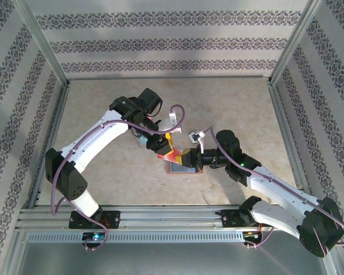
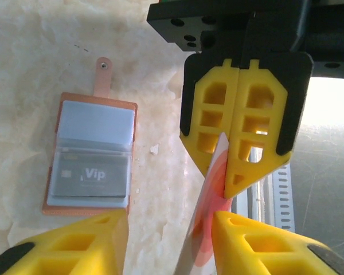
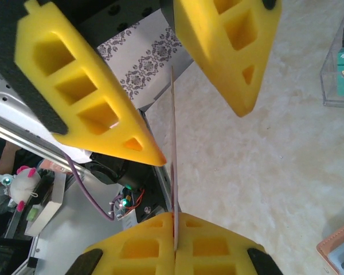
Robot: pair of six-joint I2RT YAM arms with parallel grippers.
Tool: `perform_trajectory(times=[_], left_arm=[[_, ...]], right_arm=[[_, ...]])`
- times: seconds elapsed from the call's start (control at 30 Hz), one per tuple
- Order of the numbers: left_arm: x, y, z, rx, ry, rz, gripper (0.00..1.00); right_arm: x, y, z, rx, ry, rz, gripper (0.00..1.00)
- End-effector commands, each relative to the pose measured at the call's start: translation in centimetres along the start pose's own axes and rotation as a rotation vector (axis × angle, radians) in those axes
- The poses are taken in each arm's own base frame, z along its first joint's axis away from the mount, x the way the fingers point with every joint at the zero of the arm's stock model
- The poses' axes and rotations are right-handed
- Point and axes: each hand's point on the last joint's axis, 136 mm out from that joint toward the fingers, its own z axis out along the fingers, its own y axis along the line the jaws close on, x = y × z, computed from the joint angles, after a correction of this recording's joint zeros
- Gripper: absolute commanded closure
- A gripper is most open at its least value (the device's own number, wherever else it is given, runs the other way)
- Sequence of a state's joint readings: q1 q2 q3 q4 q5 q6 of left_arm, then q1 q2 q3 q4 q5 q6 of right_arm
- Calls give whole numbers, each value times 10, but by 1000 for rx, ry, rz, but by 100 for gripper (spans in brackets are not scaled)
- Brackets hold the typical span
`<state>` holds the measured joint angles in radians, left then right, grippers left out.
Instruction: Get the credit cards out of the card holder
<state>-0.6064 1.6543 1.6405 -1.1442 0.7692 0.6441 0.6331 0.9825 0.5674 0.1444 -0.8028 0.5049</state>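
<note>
Passing a card between arms: the right gripper (image 2: 222, 172) is pinching a red-and-white credit card (image 2: 214, 192) by one end, jaws pressed fully together on it, and is holding it up off the table (image 2: 34, 57). The left gripper (image 3: 202, 134) is standing with its fingers apart on either side of the card's free end. The right wrist view shows a gap on each side, so the left gripper is gripping nothing yet. The card holder (image 2: 97, 117) is lying open and flat on the table just beside the grippers, grey-blue lining up, with a grey card marked "Vip" (image 2: 92, 175) sitting in its clear sleeve. The step in hand is likely a handover of one extracted card from right to left. The next move calls for the left jaws to shut squarely on the thin card before the right lets go, or it may twist or drop. Whether more cards are lying under the Vip one cannot be told. From overhead the grippers are covering much of the holder. A clear box (image 3: 339, 69) with something teal inside is cut off at the right wrist view's edge.
</note>
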Motion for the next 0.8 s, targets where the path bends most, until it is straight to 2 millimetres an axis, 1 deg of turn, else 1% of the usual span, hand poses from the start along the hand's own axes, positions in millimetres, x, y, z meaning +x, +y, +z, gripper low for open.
perform_trajectory(times=[0.0, 0.03, 0.17, 0.3, 0.37, 0.4, 0.43, 0.5, 0.53, 0.57, 0.6, 0.67, 0.77], left_arm=[[3, -10, -3, 58, 15, 6, 62], [4, -10, -2, 62, 18, 7, 66], [5, -12, -1, 80, 20, 10, 83], [6, -15, -2, 91, 19, 19, 92], [7, -16, -2, 93, 21, 23, 99], [7, -17, -3, 92, 21, 24, 100], [7, -17, -3, 92, 20, 27, 100], [8, -18, -3, 85, 17, 31, 100], [7, -17, -4, 75, 12, 34, 100], [7, -15, -4, 57, 8, 38, 100], [7, -13, -5, 37, 2, 41, 100], [6, -7, -7, -27, -17, 50, 100], [6, 9, -15, -176, -60, 57, 100]], right_arm=[[-9, 15, 1, -44, -5, -64, 98], [-10, 15, 1, -44, -4, -65, 98], [-9, 15, 1, -43, -3, -71, 98], [-10, 15, -1, -33, -4, -78, 96], [-11, 14, -1, -26, -8, -81, 95], [-11, 14, -2, -23, -9, -83, 93], [-12, 13, -2, -17, -12, -82, 89], [-13, 10, -2, 2, -17, -79, 77], [-14, 8, -2, 10, -17, -75, 68], [-14, 6, -3, 22, -17, -72, 56], [-14, 4, -3, 35, -18, -69, 49], [-15, -1, -5, 64, -25, -63, 41], [-16, -6, -9, 103, -39, -55, 23]])
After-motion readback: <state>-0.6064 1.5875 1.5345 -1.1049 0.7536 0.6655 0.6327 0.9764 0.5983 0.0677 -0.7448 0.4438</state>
